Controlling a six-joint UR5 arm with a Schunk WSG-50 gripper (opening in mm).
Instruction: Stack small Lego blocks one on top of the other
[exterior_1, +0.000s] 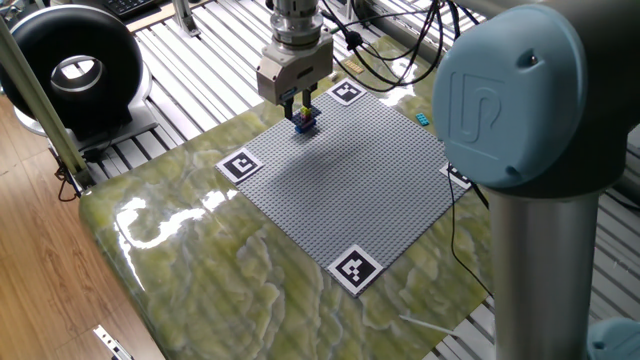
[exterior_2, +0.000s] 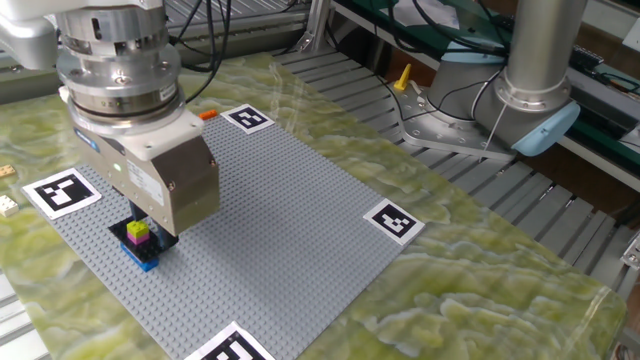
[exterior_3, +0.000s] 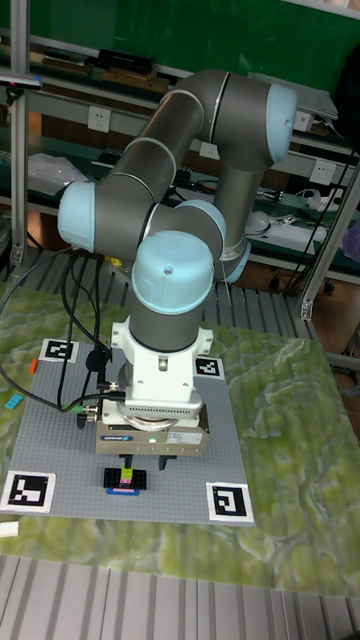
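Note:
A short stack of small Lego blocks (exterior_2: 140, 242) stands near a corner of the grey baseplate (exterior_2: 290, 190): dark blue at the bottom, magenta in the middle, yellow on top. The stack (exterior_1: 305, 122) also shows in the one fixed view and, in the tall fixed view, the stack (exterior_3: 125, 479) sits under the tool. My gripper (exterior_2: 141, 216) hangs just over it, its black fingers apart and a little above the yellow block. The gripper (exterior_1: 300, 104) holds nothing. Loose blocks lie off the plate: cyan (exterior_1: 424, 119), orange (exterior_2: 208, 114), tan (exterior_2: 8, 205).
Black-and-white marker tags (exterior_2: 391, 221) sit at the baseplate's corners. The green marbled tabletop (exterior_1: 200, 260) surrounds the plate. A black round device (exterior_1: 70, 65) stands at the far left, and the arm's base (exterior_2: 535, 80) with cables lies beyond the table.

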